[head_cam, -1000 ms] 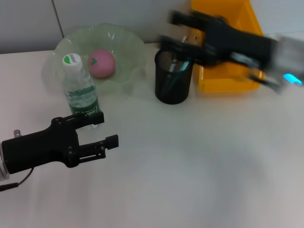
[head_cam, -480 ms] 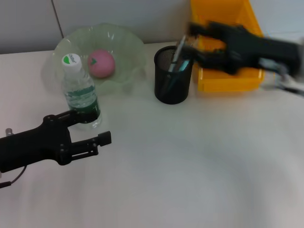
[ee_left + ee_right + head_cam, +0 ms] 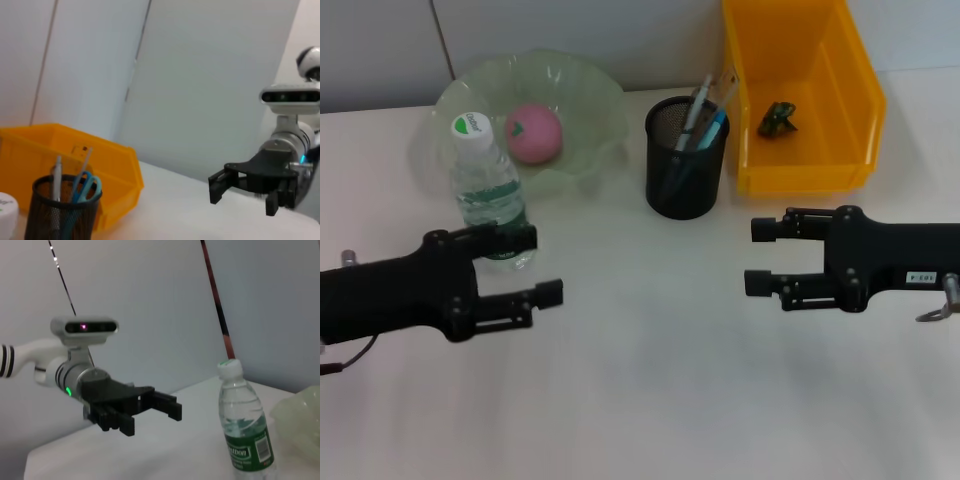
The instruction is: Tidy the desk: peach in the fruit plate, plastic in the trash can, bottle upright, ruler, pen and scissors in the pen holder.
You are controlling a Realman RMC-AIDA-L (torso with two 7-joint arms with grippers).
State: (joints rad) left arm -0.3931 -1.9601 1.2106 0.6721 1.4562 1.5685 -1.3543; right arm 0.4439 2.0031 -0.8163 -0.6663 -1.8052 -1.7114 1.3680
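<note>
Head view: grippers apart, desk (image 3: 650,400) between.

Bottle (image 3: 246,429) label: white lettering ending "bon", rest unreadable. Cap logo and small tag on right arm illegible.

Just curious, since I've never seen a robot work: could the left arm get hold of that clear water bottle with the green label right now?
Probably yes. The left end effector is open, and the clear plastic water bottle stands upright just beyond it with nothing between them.
</note>
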